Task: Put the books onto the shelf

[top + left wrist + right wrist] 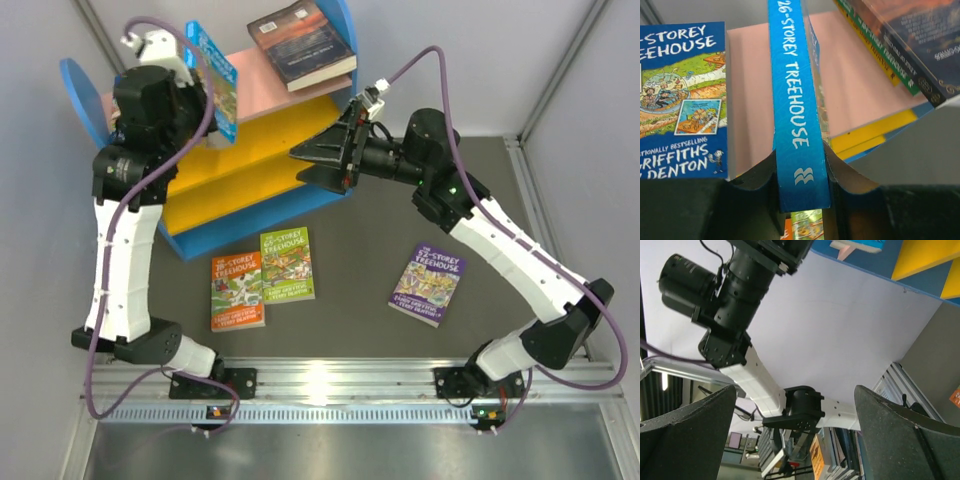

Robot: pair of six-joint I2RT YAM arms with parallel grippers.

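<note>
My left gripper point(203, 88) point(800, 156) is shut on the spine of a blue "26-Storey Treehouse" book point(215, 80) point(792, 100), held upright over the pink top board of the shelf point(262, 92) point(860, 75). A dark book point(300, 42) point(912, 42) lies on that board, with a green-spined book point(880, 60) under it. Another blue-cover book point(682, 100) shows at the left of the left wrist view. Orange point(237, 290), green point(287, 264) and purple point(428, 284) books lie flat on the table. My right gripper point(299, 165) point(795, 432) is open and empty beside the yellow boards.
The shelf's blue side panel point(880, 262) and a yellow board point(925, 257) sit at the top of the right wrist view, which looks toward the left arm point(747, 285) and the white wall. The grey table mat point(380, 250) ends at a metal rail point(330, 375) in front.
</note>
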